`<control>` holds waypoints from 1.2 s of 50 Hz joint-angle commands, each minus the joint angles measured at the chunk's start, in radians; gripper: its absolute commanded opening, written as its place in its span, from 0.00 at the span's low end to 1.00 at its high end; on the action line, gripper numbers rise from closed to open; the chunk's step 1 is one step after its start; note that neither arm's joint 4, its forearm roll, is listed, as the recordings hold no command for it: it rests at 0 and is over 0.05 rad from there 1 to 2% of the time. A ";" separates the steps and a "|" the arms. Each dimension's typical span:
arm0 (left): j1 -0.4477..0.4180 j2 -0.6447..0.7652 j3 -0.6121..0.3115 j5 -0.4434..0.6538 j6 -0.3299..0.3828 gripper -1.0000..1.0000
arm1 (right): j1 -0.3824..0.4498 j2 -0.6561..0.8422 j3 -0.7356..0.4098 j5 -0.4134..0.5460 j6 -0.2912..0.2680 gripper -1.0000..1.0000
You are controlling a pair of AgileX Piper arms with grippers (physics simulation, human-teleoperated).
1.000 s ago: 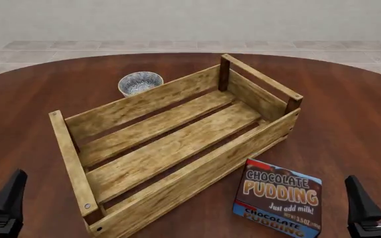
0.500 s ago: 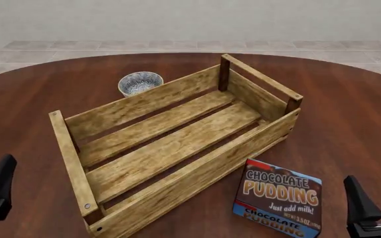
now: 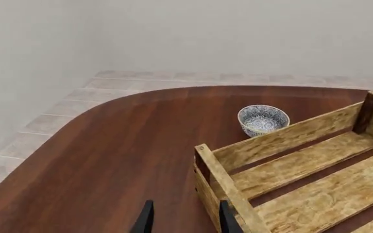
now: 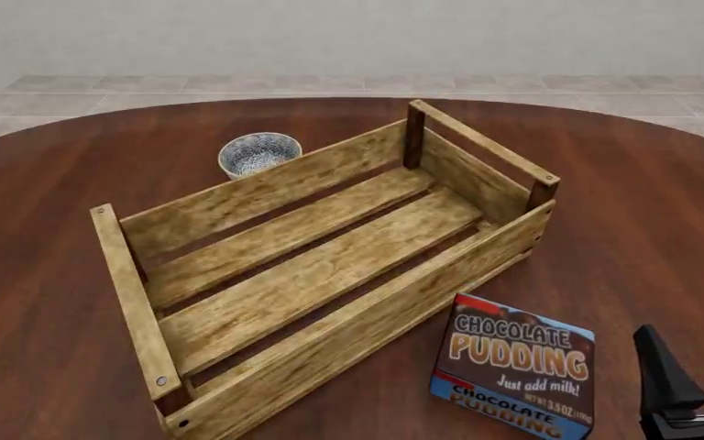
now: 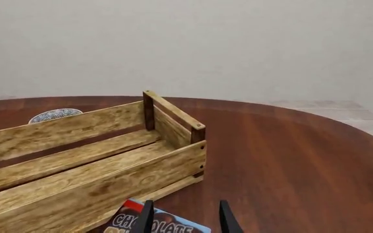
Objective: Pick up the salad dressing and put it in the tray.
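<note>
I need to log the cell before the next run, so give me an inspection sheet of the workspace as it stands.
Surface: round dark-wood table, no marks seen.
Job's things: tray sits diagonally mid-table, nothing in it; salad dressing not seen in any view.
Clutter: chocolate pudding box beside the tray's near long side; patterned bowl behind its far side.
Grippers: left gripper open, holding nothing, near the tray's corner; right gripper open, holding nothing, to the right of the pudding box.
Cables: nothing seen.
Surroundings: tiled floor, plain pale wall.
</note>
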 commanded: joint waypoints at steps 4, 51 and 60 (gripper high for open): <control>0.096 -0.038 -0.038 0.114 0.003 1.00 | 0.005 -0.002 -0.002 0.004 -0.005 1.00; 0.348 -0.175 0.043 0.305 0.028 1.00 | 0.007 -0.005 0.000 0.000 0.004 1.00; 0.381 -0.176 0.076 0.306 0.034 1.00 | 0.007 -0.005 0.000 0.004 0.004 1.00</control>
